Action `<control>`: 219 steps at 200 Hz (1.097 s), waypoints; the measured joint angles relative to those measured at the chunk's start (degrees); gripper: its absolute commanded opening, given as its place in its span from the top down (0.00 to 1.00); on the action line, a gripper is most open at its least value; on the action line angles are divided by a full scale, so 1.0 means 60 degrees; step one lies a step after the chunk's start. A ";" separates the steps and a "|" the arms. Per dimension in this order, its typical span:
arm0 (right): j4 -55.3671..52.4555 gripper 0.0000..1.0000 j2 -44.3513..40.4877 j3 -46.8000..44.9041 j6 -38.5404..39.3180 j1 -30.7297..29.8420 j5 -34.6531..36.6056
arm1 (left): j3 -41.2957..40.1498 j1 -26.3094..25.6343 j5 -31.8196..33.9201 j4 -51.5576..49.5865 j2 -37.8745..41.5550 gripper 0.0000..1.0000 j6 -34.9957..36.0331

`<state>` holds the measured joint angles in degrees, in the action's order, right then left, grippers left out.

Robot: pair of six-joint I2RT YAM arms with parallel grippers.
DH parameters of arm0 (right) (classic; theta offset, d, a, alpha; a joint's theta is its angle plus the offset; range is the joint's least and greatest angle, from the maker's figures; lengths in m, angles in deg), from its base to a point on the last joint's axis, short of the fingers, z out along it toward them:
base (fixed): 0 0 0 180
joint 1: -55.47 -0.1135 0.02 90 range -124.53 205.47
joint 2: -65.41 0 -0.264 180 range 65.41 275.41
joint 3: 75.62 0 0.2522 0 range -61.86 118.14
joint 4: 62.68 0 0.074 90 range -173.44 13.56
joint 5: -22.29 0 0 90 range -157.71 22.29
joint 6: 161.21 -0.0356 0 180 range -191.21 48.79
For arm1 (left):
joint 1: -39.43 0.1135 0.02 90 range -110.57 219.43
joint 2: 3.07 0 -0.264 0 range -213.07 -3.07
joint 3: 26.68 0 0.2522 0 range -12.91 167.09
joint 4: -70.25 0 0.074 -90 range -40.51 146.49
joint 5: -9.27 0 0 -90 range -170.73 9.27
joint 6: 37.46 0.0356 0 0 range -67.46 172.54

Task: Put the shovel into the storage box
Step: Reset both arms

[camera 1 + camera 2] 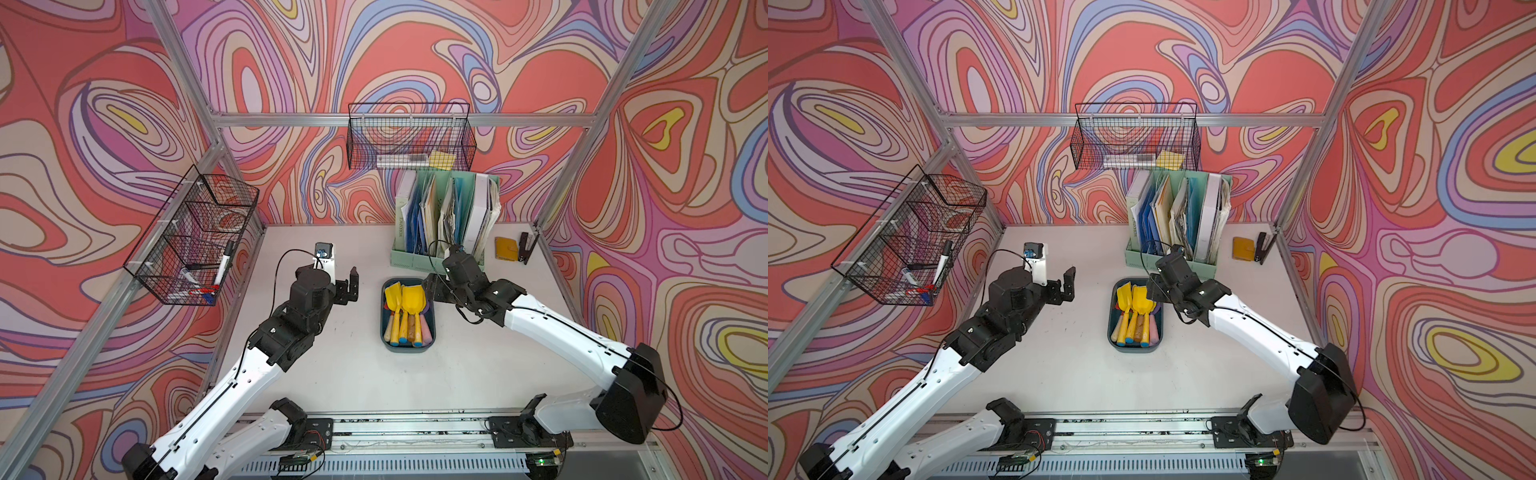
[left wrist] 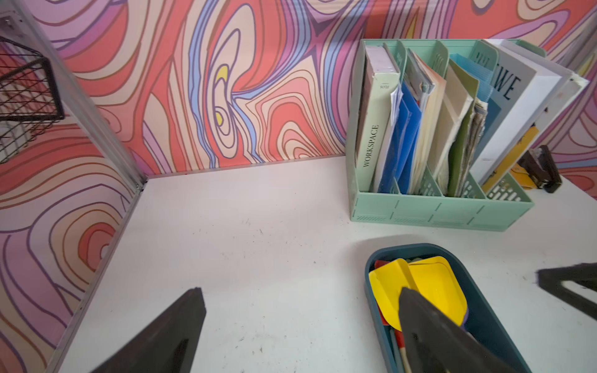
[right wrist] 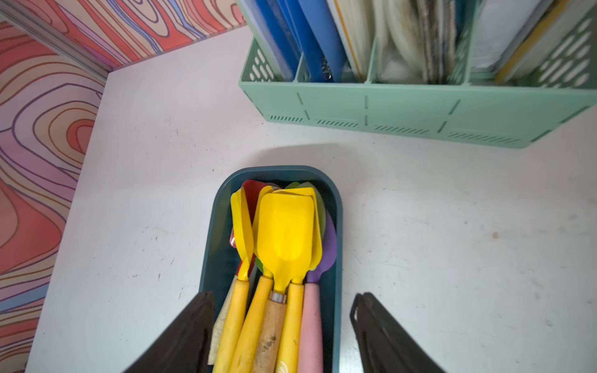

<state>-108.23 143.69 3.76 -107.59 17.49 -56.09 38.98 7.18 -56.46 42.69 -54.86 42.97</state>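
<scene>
Over the storage box (image 3: 223,200), right pincer (image 3: 284,298) spread, empty

In the right wrist view, the shovel handles (image 3: 255,323) run off the bottom edge. The papers (image 3: 397,48) in the green file holder (image 3: 403,106) look blurry. Yellow shovels (image 3: 284,226) hide others lower in the storage box (image 3: 219,226).

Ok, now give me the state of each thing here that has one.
storage box: on the table, holding several shovels.
shovels: lying in the box, blades toward the organiser.
left gripper: open, empty, beside the box.
right gripper: open, empty, above the box.
file organiser: upright, compartments full.
</scene>
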 measured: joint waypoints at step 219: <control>0.4215 0.28 -0.3949 -0.5770 0.4262 0.4532 0.1555 | -0.6572 0.2160 0.2448 0.8211 -0.1916 0.04 0.0914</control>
<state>-82.94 120.00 -30.86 -82.01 44.68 -46.76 -0.45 20.14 -41.77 91.96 -66.35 48.46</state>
